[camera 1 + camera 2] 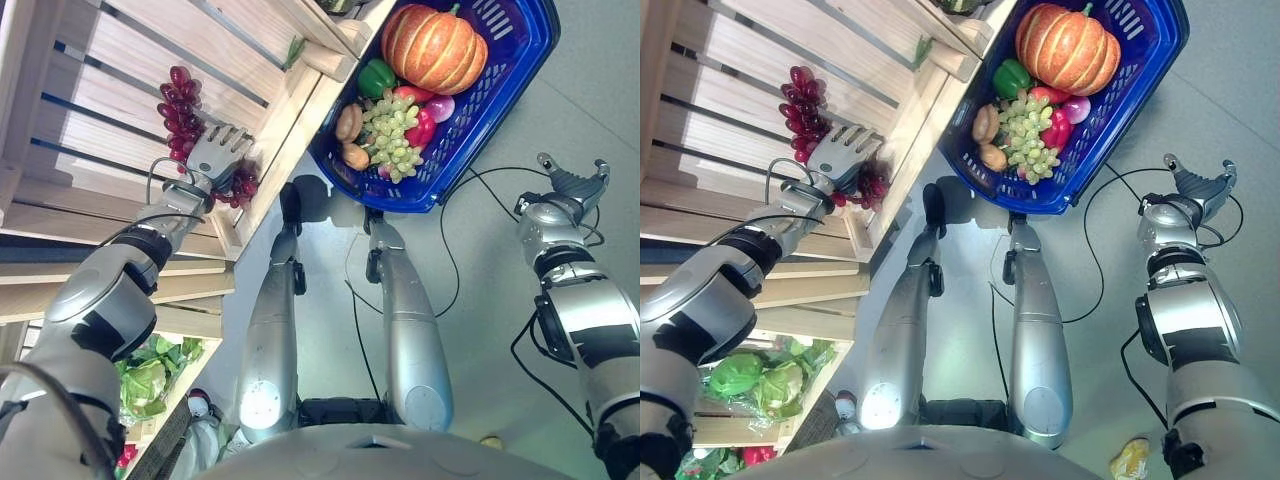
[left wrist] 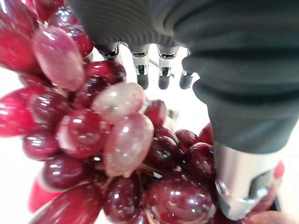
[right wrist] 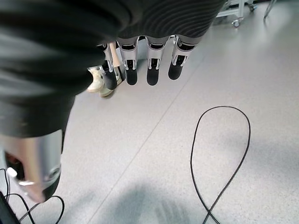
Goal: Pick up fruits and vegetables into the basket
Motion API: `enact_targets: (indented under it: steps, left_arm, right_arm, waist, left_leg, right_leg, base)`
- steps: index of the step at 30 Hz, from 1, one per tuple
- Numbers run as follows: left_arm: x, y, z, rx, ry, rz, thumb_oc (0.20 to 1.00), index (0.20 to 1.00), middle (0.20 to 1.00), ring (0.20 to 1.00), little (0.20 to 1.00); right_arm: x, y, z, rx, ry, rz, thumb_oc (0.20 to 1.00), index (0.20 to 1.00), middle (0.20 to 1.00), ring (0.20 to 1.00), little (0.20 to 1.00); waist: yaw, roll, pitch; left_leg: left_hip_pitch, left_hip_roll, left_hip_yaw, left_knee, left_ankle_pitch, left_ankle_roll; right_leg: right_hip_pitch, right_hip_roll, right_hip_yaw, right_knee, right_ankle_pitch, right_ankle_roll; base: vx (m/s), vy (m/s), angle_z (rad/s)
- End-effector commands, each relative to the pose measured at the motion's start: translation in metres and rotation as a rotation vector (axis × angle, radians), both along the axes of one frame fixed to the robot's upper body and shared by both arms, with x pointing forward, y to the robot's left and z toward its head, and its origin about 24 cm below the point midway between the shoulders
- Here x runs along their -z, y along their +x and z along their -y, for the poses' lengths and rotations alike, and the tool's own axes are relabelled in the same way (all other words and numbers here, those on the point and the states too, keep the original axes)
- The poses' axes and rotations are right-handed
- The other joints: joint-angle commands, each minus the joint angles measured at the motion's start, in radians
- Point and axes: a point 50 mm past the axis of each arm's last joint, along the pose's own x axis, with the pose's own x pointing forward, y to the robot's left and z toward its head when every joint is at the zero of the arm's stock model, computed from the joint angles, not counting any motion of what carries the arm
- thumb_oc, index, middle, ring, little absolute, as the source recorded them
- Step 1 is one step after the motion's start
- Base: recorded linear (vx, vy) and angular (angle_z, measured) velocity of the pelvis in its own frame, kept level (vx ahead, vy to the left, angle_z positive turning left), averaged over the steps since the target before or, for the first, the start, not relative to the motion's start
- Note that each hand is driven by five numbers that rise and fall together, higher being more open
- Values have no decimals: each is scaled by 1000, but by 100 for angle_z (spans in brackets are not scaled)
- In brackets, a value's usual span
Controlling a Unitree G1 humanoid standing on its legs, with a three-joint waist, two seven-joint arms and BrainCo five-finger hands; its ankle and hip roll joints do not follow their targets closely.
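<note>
Nearest the robot, on a low shelf at its left, leafy green lettuces point(image 1: 760, 380) lie in clear wrap, with something red point(image 1: 752, 455) just below them. The floor point(image 1: 500, 300) is pale grey and speckled; a small yellow object point(image 1: 1130, 458) lies on it by the right arm.

Further out, the left robot hand point(image 1: 215, 152) lies on a bunch of red grapes point(image 1: 180, 110) in a pale slatted wooden crate point(image 1: 110, 120). Part of the bunch reaches past the hand toward the crate's back, part lies under the palm beside the crate's front board. In the left wrist view the fingers point(image 2: 142, 79) run nearly straight above the glossy grapes point(image 2: 117, 140) and the thumb point(image 2: 240, 182) rests against them, not closed round them.

The right robot hand point(image 1: 575, 180) hangs over bare floor well to the right, fingers loosely extended and holding nothing. The right wrist view shows its straight fingers point(image 3: 152, 70) and, beyond them, a person's shoes point(image 3: 100, 79) on the floor.

Farthest, a blue plastic basket point(image 1: 500, 80) stands on the floor against the crate's corner. It holds an orange pumpkin point(image 1: 435, 45), a green pepper point(image 1: 376, 76), green grapes point(image 1: 392, 135), a red pepper point(image 1: 422, 125), a purple onion point(image 1: 440, 107) and two brown potatoes point(image 1: 350, 122).
</note>
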Motion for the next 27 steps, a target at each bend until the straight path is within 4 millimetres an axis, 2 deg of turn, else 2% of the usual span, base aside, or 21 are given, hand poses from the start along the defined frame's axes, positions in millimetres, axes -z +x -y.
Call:
enact_targets:
  steps: [1, 11, 18, 27]
  left_arm:
    - [8, -12, -23, -31, -26, 56, 1000, 1000, 1000, 1000, 1000]
    - [19, -18, -19, 22, -19, -30, 1000, 1000, 1000, 1000, 1000]
    - [30, -19, -29, -65, 57, -195, 1000, 1000, 1000, 1000, 1000]
    - [28, -15, -33, -147, 109, -249, 1000, 1000, 1000, 1000, 1000]
  right_arm:
    - [20, -19, 11, 72, -1, -28, 1000, 1000, 1000, 1000, 1000]
    - [22, -25, 17, 89, 5, -27, 1000, 1000, 1000, 1000, 1000]
    - [16, -23, 21, 82, -4, -26, 1000, 1000, 1000, 1000, 1000]
    - [9, -17, 18, 67, -19, -23, 1000, 1000, 1000, 1000, 1000]
  waist:
    - [7, 4, -40]
    - [14, 16, -40]
    - [7, 20, -40]
    - [-7, 12, -40]
  left_leg:
    - [14, -48, 14, 62, -106, 7]
    - [34, -47, 17, 55, -109, 10]
    - [39, -44, 25, 52, -109, 9]
    - [10, -39, 30, 58, -104, 7]
  right_leg:
    - [90, 13, -26, -84, 24, 97]
    - [103, 8, -33, -77, 16, 98]
    - [107, 6, -33, -81, 18, 101]
    - [81, 15, -21, -84, 27, 101]
  base:
    - [-23, -9, 4]
    - [-5, -3, 1]
    - [0, 0, 0]
    - [0, 0, 0]
